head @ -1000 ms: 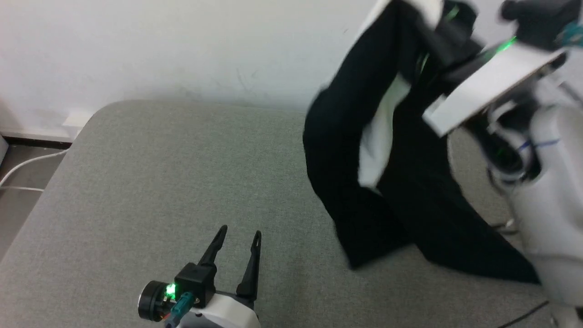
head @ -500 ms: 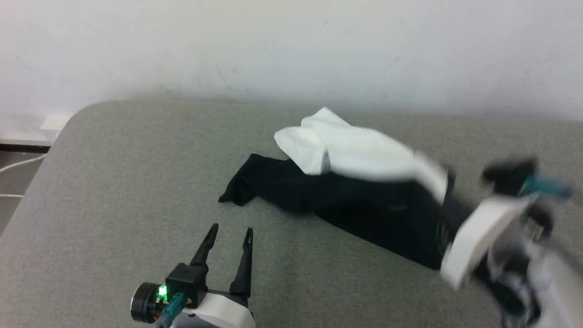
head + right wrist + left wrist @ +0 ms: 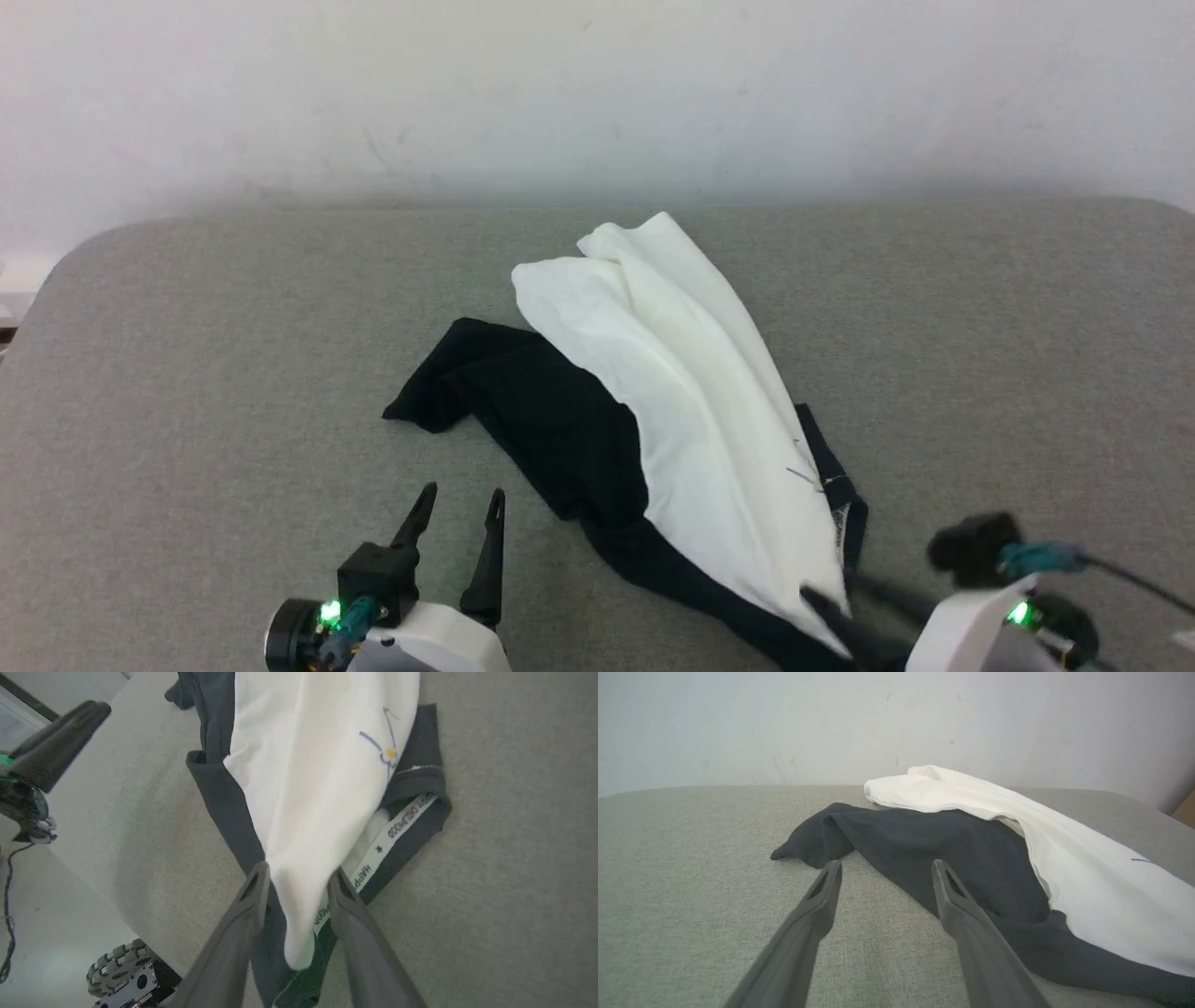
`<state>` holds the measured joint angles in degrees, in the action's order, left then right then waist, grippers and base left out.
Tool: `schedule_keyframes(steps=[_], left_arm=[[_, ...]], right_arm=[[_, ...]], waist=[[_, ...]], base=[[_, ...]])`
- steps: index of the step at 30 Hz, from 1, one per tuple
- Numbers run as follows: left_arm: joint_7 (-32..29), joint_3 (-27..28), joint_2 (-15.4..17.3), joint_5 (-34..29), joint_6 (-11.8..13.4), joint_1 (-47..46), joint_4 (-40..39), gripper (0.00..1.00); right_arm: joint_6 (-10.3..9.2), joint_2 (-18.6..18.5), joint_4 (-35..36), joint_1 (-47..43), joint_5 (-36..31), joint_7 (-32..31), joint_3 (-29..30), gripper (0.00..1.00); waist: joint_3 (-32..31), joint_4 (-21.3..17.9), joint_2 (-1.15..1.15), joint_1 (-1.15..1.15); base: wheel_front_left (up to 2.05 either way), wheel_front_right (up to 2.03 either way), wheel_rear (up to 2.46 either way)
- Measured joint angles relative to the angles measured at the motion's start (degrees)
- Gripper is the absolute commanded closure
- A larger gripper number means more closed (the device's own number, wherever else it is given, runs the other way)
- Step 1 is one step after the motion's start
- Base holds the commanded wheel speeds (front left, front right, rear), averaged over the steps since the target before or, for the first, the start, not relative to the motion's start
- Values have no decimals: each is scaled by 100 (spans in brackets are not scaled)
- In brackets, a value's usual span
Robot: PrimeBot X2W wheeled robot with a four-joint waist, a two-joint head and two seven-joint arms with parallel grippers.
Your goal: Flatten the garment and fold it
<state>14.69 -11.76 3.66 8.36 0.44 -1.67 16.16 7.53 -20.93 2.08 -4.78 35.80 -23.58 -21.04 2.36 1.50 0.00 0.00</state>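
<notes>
The garment [image 3: 691, 411] lies crumpled in the middle of the grey table [image 3: 233, 373], with its white body over a black sleeve. It is not flat yet and no fold is made, so nearly all the work is left. The left claw [image 3: 464, 490] is wide and empty. The right claw [image 3: 296, 871] stands narrow around a white fold; whether it pinches, one cannot tell. The neck tape [image 3: 397, 826] shows a star and "HAPPY CHILDHOOD".

Two dark fingers of the left gripper [image 3: 886, 864] stand spread apart over a grey fabric surface [image 3: 691, 868]. Just beyond them lies the garment [image 3: 1087, 891], its black sleeve trailing left and its white body draped across the right. A pale wall [image 3: 784, 718] stands far behind.
</notes>
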Motion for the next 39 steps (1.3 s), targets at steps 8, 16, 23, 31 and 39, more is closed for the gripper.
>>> schedule_keyframes(steps=[8,16,23,31,39], left_arm=[[-702,69,-21,452,-49,-469,527,0],[-1922,70,-43,762,96,-1339,1327,0],[-1920,97,-45,935,151,-1828,1824,60],[-1059,201,-25,1025,141,-1871,1833,100],[-336,794,290,1116,671,-1053,749,100]], right_arm=[[0,12,824,554,-364,1211,1406,0],[0,492,687,589,-1419,2223,2101,0],[1,716,330,561,-1752,2416,1954,0],[1,720,-219,427,-1767,2196,1659,0],[1,700,-648,286,-1770,1850,1507,0]], waist=[[14,-301,0,0],[324,-488,0,1],[611,-635,0,1],[635,-510,0,1],[392,-46,0,0]], base=[[0,0,0],[0,0,0],[0,0,0],[0,0,0],[0,0,0]])
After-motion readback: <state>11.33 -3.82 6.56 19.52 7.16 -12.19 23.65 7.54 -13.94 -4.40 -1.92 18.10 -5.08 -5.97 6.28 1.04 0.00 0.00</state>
